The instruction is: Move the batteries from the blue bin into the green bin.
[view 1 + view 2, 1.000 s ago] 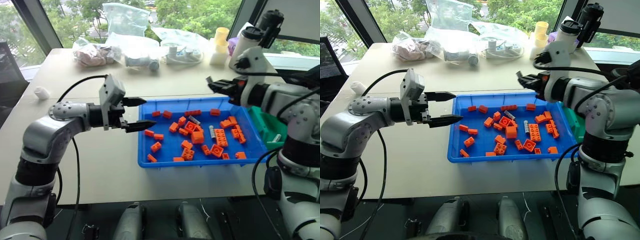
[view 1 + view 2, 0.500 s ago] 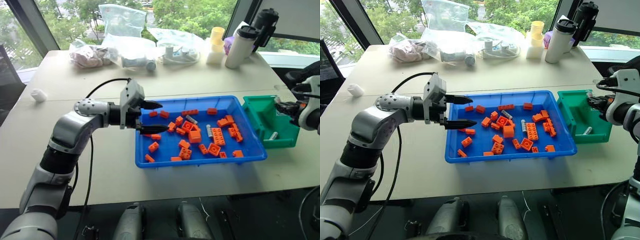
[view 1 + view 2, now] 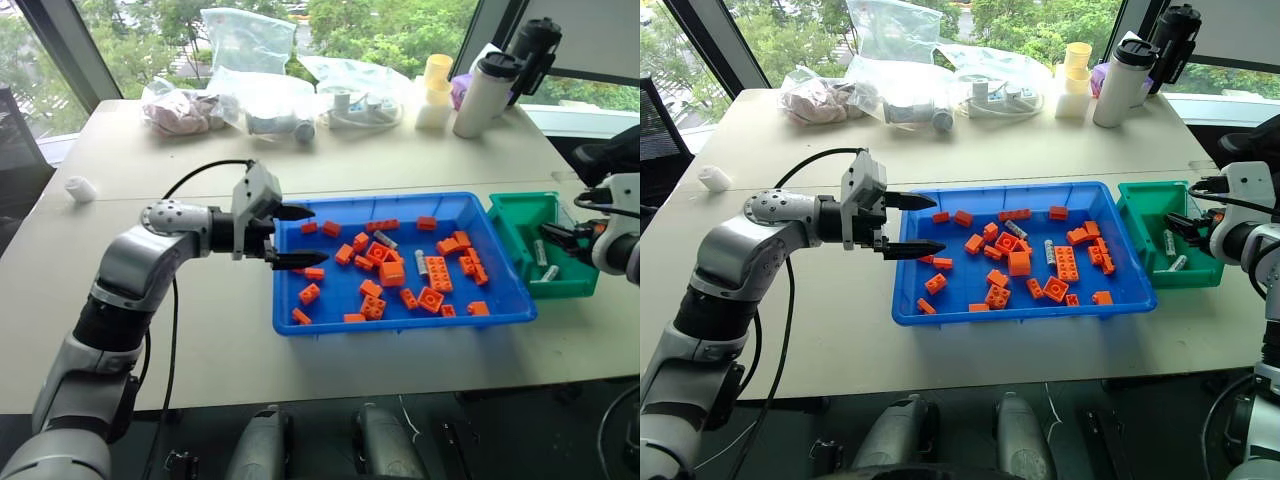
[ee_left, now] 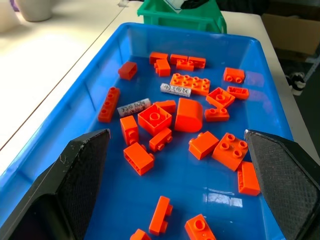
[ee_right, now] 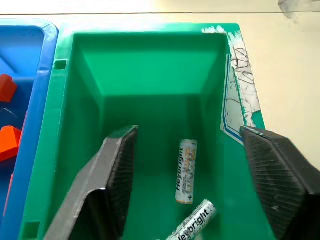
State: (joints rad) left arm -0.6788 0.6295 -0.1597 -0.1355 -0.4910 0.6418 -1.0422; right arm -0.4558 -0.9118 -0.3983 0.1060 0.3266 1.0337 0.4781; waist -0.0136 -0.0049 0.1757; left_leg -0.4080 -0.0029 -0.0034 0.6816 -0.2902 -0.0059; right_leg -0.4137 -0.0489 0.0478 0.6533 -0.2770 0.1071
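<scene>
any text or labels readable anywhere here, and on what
"Heybright": on the battery lying low in the green bin.
Upright battery in the same bin: printed lettering, too blurred to read.
Two batteries in the blue bin, one and another: print too small to read.
Torn white sticker on the green bin's rim: scribbles, unreadable.

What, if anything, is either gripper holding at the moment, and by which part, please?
Nothing is held. The right gripper hangs open over the green bin; the left gripper is open above the blue bin.
</scene>
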